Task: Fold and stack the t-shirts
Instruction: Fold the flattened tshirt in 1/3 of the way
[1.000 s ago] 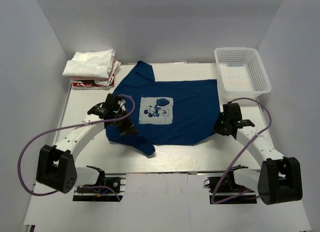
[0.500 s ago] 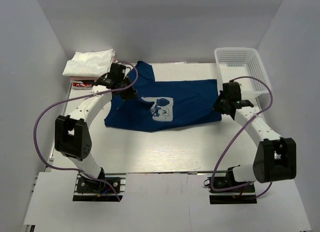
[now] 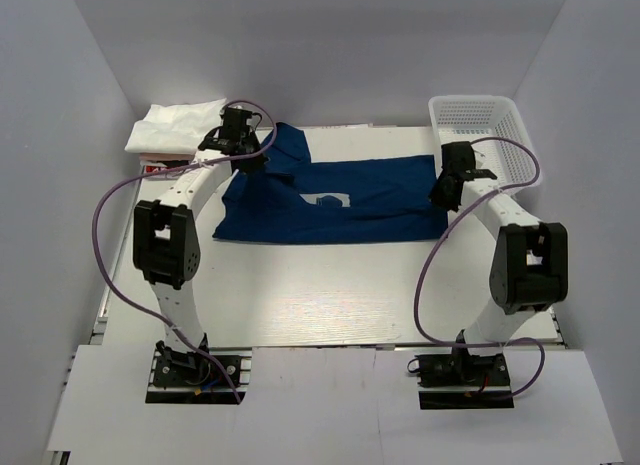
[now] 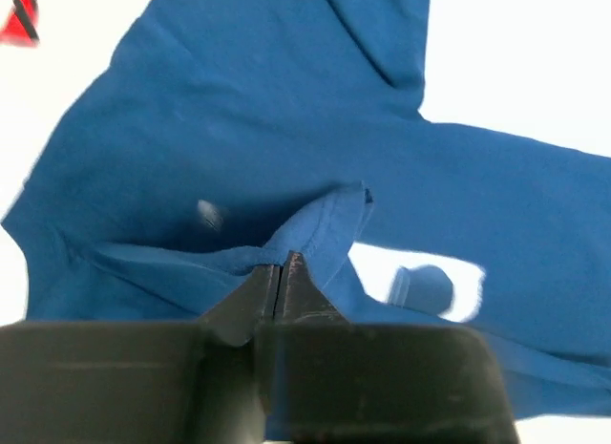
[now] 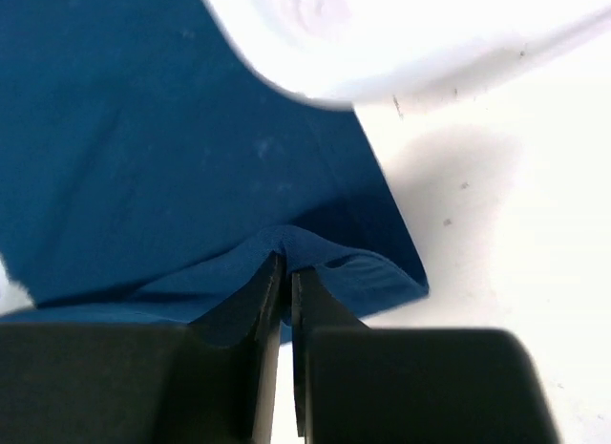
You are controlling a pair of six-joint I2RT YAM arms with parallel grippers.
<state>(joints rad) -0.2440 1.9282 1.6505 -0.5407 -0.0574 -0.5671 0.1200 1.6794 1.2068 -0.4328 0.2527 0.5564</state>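
The navy blue t-shirt lies across the back of the table, its near half folded over toward the far edge so only part of the white chest mark shows. My left gripper is shut on a fold of the shirt's left side, seen in the left wrist view. My right gripper is shut on the shirt's right edge, seen in the right wrist view. Folded white t-shirts lie stacked at the back left, on a red-printed one.
A white plastic mesh basket stands at the back right, close to my right arm. White walls enclose the table on three sides. Purple cables loop from both arms.
Both grippers have carried the shirt's near edge away from me toward the back of the table, folding the shirt over itself. The chest mark is now mostly covered.
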